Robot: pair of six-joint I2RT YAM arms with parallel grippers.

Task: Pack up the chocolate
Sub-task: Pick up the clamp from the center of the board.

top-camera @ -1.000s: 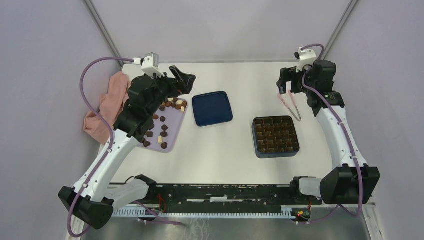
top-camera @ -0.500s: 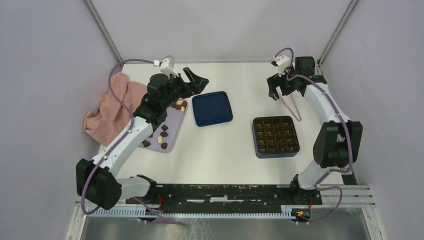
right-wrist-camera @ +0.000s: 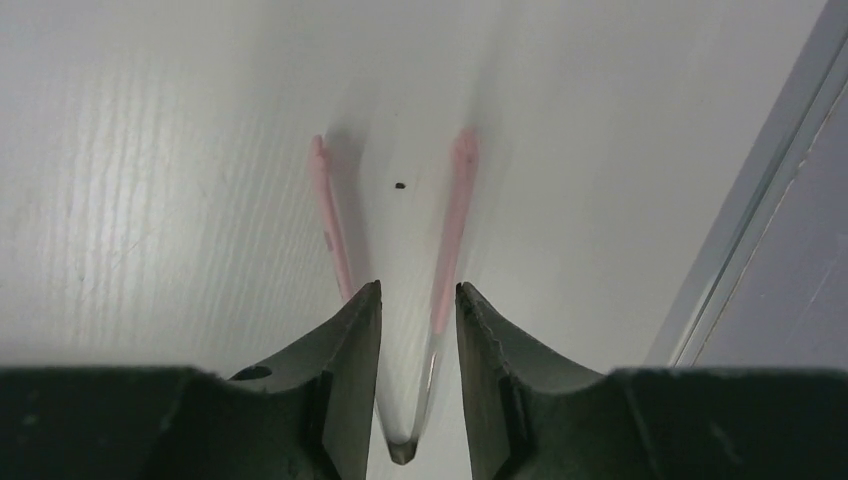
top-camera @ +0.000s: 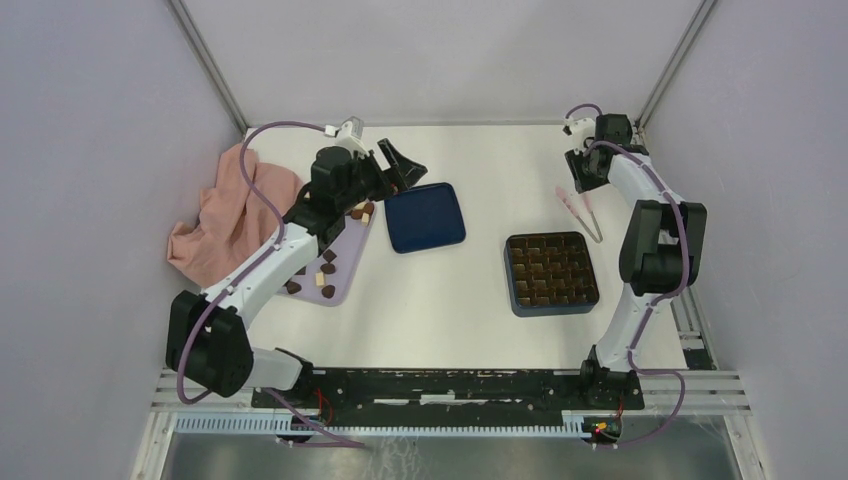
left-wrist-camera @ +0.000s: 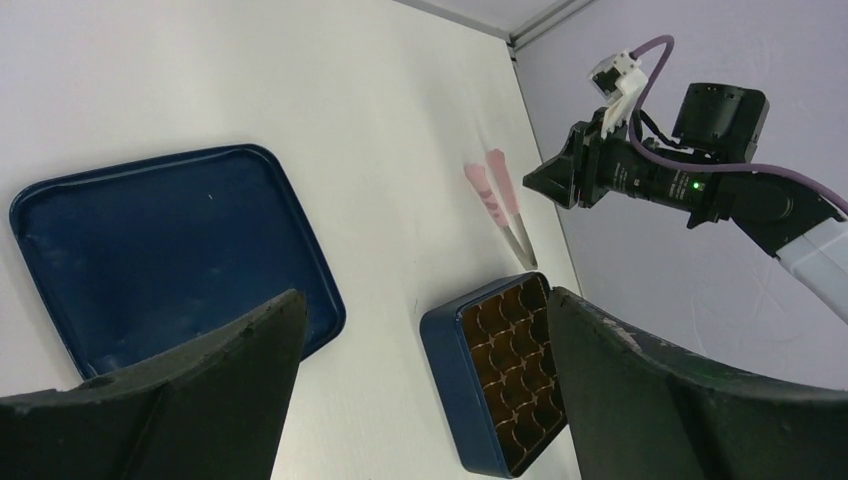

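Several small chocolate pieces (top-camera: 328,268), dark brown, mid brown and cream, lie on the lilac tray (top-camera: 345,245) at the left. My left gripper (top-camera: 400,165) (left-wrist-camera: 422,295) hovers open and empty past the tray's far end, by the blue lid (top-camera: 425,217) (left-wrist-camera: 150,250). The dark blue box (top-camera: 552,307) (left-wrist-camera: 480,390) shows only brown grid compartments. My right gripper (top-camera: 578,175) (right-wrist-camera: 418,288) hangs over the pink-tipped tweezers (top-camera: 578,210) (right-wrist-camera: 455,220) at the back right. Its jaws are narrowed with a gap, and the tweezers' steel end shows through it, not gripped.
A crumpled pink cloth (top-camera: 215,215) lies at the table's left edge beside the lilac tray. The enclosure's right wall and metal post (right-wrist-camera: 760,230) run close to the tweezers. White tabletop lies between the lid and the box.
My right arm has come down at the back right and its jaws have narrowed over the tweezers. My left gripper has swung right toward the blue lid, still open.
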